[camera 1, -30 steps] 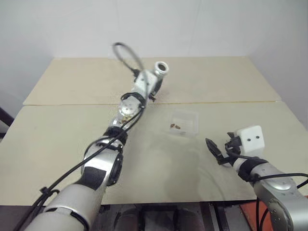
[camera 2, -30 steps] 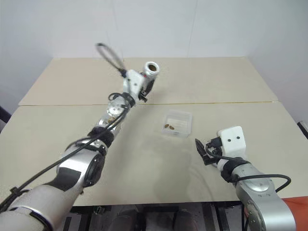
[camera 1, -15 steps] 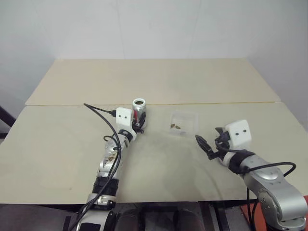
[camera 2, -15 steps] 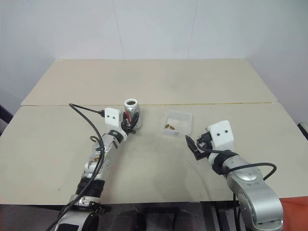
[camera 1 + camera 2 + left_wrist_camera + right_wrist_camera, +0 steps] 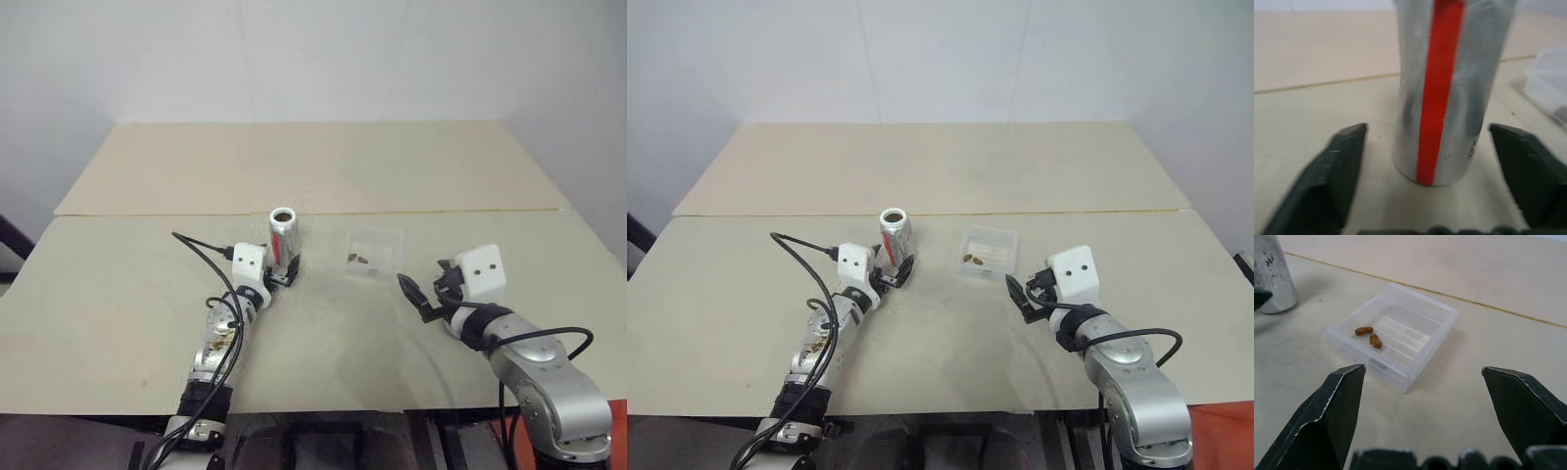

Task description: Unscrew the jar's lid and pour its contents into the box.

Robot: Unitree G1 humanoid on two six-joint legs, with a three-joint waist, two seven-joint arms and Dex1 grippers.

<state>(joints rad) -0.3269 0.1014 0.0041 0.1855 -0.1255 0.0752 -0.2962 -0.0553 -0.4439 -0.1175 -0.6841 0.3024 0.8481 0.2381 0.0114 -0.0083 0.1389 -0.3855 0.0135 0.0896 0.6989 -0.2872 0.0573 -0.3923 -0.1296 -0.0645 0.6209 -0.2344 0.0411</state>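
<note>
Left wrist view, left pincer (image 5: 1432,181) level, spread around upright jar (image 5: 1449,88), just released, right pincer (image 5: 1432,396) open facing box (image 5: 1393,333)

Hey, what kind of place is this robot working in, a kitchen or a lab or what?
Most likely a lab or test bench, not a kitchen: two plain beige tables pushed together against a bare white wall, with just a jar and a small clear box set out.
</note>
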